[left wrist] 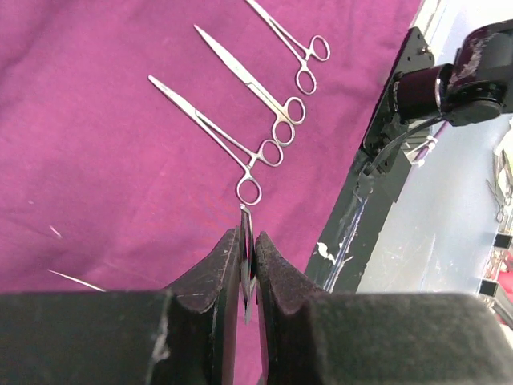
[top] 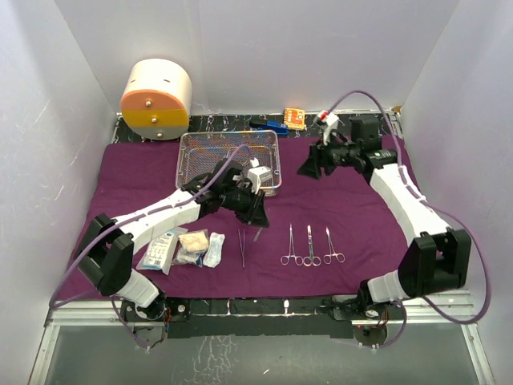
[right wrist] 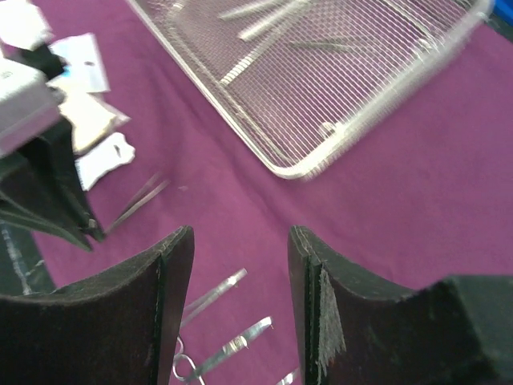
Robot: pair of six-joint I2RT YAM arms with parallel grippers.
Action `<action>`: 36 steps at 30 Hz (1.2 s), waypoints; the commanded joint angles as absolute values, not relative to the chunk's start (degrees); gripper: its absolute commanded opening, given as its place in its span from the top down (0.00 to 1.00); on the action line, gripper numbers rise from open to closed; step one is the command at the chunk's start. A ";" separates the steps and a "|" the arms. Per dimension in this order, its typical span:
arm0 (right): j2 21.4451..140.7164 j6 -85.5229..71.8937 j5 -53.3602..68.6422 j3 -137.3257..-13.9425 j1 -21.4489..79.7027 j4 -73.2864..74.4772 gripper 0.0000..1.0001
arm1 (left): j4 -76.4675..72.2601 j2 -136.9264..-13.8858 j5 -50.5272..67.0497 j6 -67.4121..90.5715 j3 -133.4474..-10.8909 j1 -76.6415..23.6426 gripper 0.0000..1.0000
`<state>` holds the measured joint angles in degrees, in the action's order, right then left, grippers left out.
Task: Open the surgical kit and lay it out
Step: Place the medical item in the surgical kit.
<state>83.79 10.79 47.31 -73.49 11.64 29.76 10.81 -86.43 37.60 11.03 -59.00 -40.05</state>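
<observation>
The purple cloth [top: 353,216] lies spread flat over the table. The wire-mesh tray [top: 210,154] stands at its back, and blurred steel pieces [right wrist: 264,20] lie in it. Two forceps [top: 310,245] with scissors between them lie side by side near the front, with tweezers [top: 241,247] to their left. Gauze and packets [top: 183,247] lie further left. My left gripper [top: 258,218] hovers just in front of the tray, shut on a thin flat steel instrument [left wrist: 246,216], possibly a scalpel. My right gripper [top: 313,166] hangs open over the cloth right of the tray, nothing between its fingers [right wrist: 172,273].
A cream-and-orange drum [top: 156,100] stands at the back left. A small orange item [top: 294,118] and a blue one [top: 272,126] lie behind the tray. White walls close in three sides. The black table edge [top: 280,305] runs along the front.
</observation>
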 commanded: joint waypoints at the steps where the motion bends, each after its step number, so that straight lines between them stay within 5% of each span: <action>1: 75.42 12.34 37.31 -66.40 7.29 27.18 0.51 | 12.67 -85.76 27.91 21.55 -58.49 -44.51 1.00; 18: 65.94 8.61 36.98 -53.35 -5.42 20.69 0.46 | 22.95 -91.08 8.56 42.19 -56.87 -48.34 1.00; 36: 65.83 7.38 40.20 -52.17 -6.37 19.34 0.47 | 22.34 -95.44 5.28 45.78 -55.98 -48.37 0.99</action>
